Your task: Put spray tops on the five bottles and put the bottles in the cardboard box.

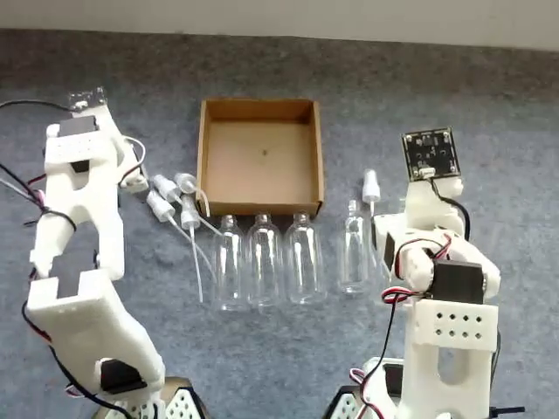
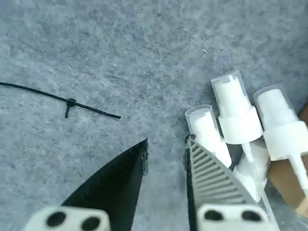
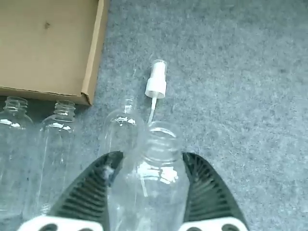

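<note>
**Bottle gripped, tops not yet fitted.**
Right claw (image 3: pixel 151 156) clamps a clear bottle (image 3: pixel 153 192) right of bench centre; the open left claw (image 2: pixel 166 142), beside clustered spray tops (image 2: pixel 236 115), may scatter them when closing.

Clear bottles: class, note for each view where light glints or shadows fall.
High view: glints streak the three bottles by the cardboard box; right wrist view: bright reflections on the gripped bottle; left wrist view: dark shadow between the spray tops.
</note>
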`<state>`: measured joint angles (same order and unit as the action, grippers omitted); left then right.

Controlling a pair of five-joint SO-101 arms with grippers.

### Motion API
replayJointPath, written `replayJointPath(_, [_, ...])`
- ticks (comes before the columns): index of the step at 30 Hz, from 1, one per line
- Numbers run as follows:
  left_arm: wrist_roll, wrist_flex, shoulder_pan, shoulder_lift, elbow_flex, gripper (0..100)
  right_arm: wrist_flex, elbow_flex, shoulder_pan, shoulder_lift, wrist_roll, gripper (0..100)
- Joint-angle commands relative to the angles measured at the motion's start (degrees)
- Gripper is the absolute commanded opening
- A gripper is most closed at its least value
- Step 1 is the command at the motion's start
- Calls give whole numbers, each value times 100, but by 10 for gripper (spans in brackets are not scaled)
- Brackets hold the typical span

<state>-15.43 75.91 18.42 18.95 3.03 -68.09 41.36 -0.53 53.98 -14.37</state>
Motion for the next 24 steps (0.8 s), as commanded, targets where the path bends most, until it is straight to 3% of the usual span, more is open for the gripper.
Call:
replayJointPath(1, [-554, -114, -312, -22, 277, 131, 84, -40, 40, 92, 18, 5])
replayJointPath(7, [-1187, -132, -523, 22, 286, 179, -66, -31, 40, 127, 18, 5])
replayJointPath(24, [-1196, -905, -497, 31, -716, 184, -84, -40, 40, 127, 18, 5])
